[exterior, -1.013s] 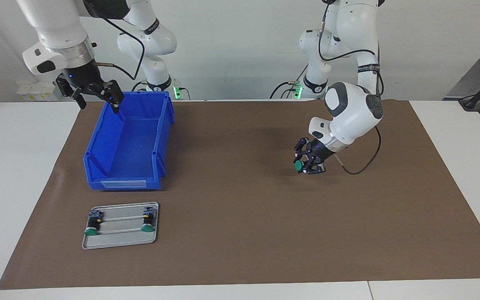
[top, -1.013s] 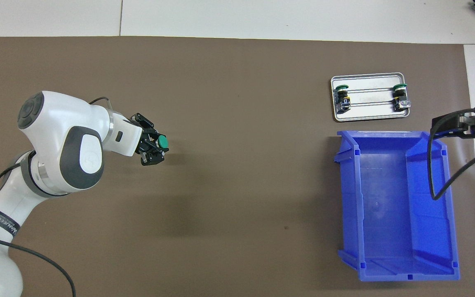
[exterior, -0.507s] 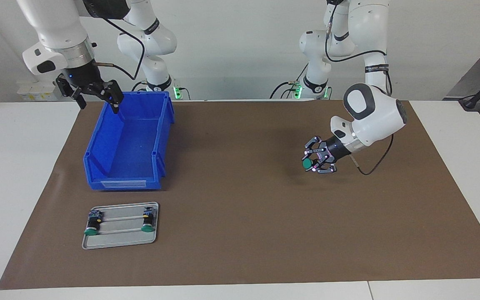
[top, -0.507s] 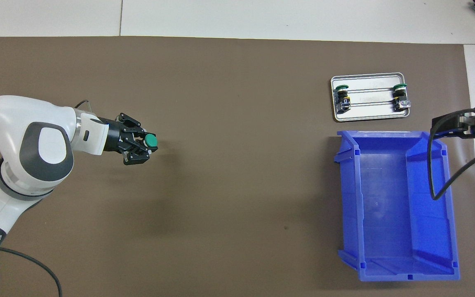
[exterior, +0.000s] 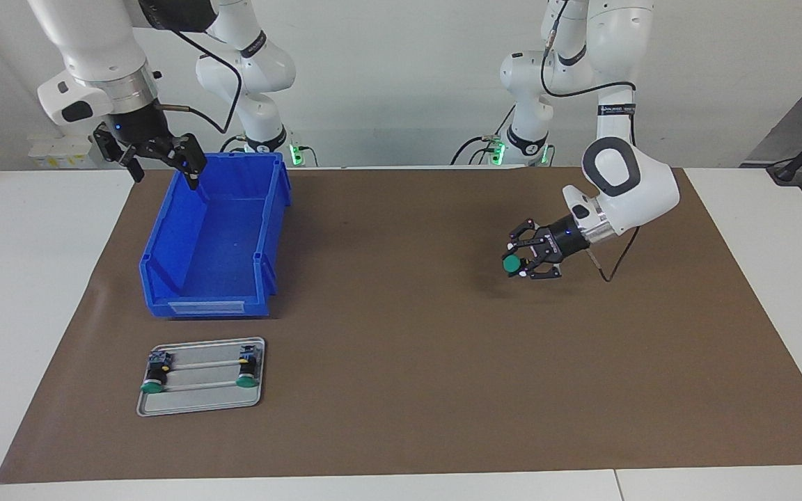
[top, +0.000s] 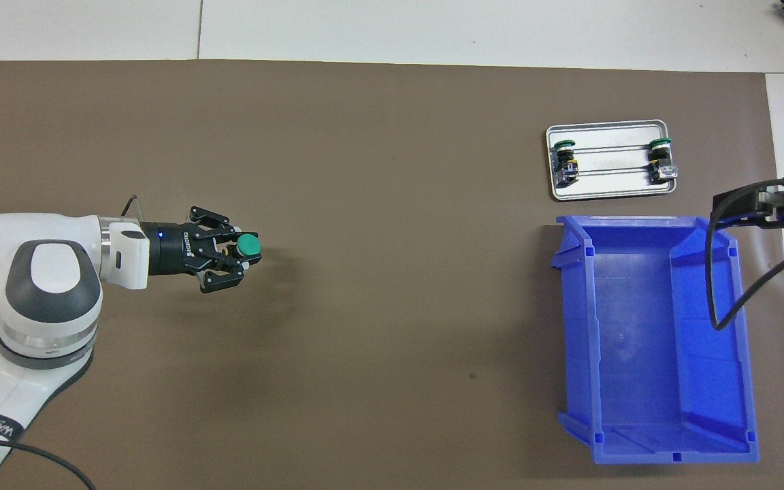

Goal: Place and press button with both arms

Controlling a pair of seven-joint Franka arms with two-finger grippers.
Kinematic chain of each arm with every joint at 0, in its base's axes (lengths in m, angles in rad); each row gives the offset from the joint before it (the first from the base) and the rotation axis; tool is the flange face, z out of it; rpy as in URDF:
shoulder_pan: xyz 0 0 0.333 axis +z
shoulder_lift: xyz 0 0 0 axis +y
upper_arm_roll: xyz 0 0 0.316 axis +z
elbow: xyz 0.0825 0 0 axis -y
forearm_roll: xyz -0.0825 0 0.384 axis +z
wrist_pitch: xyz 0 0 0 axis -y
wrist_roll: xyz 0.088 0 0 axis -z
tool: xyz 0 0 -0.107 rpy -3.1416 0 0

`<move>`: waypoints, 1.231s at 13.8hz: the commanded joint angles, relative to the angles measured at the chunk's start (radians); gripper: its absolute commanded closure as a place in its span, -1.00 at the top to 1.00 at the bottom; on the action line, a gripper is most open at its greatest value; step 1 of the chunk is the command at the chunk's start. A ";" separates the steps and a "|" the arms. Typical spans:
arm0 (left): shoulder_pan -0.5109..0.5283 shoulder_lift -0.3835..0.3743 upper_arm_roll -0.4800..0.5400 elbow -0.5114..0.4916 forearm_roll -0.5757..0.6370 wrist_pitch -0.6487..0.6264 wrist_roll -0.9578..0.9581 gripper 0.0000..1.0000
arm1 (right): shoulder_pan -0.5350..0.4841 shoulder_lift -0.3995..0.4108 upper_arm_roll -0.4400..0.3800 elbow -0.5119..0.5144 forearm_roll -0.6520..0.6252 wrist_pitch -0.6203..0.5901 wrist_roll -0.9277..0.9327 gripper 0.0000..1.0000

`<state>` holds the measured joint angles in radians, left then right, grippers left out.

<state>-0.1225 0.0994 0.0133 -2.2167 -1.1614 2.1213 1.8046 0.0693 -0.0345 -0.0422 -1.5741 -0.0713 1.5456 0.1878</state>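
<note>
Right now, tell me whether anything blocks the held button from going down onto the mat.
Nothing visible does. The left gripper holds the green-capped button over bare brown mat; the blue bin and metal tray sit toward the right arm's end.

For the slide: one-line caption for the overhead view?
Left tool holds a green-capped button above the brown mat; two more buttons lie on the metal tray beside the blue bin.

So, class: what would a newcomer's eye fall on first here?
Probably the big blue bin at the right arm's end of the mat, with the open right gripper hanging over its rim. Next, the left gripper, in the air over bare mat, gripping a green-capped button.
</note>
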 commanded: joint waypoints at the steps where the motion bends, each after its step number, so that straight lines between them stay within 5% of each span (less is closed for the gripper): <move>1: 0.006 -0.063 -0.007 -0.107 -0.137 0.019 0.117 -1.00 | -0.008 -0.025 0.005 -0.027 0.001 0.010 -0.028 1.00; 12: -0.063 0.022 -0.015 -0.193 -0.575 0.006 0.499 -0.92 | -0.008 -0.025 0.005 -0.027 0.001 0.010 -0.028 1.00; 17: -0.078 0.051 -0.015 -0.205 -0.676 -0.082 0.593 -0.90 | -0.008 -0.025 0.005 -0.027 0.001 0.010 -0.028 1.00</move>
<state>-0.1936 0.1428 -0.0131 -2.4025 -1.7951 2.0804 2.3364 0.0693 -0.0345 -0.0422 -1.5741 -0.0713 1.5456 0.1878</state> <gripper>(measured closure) 0.595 0.000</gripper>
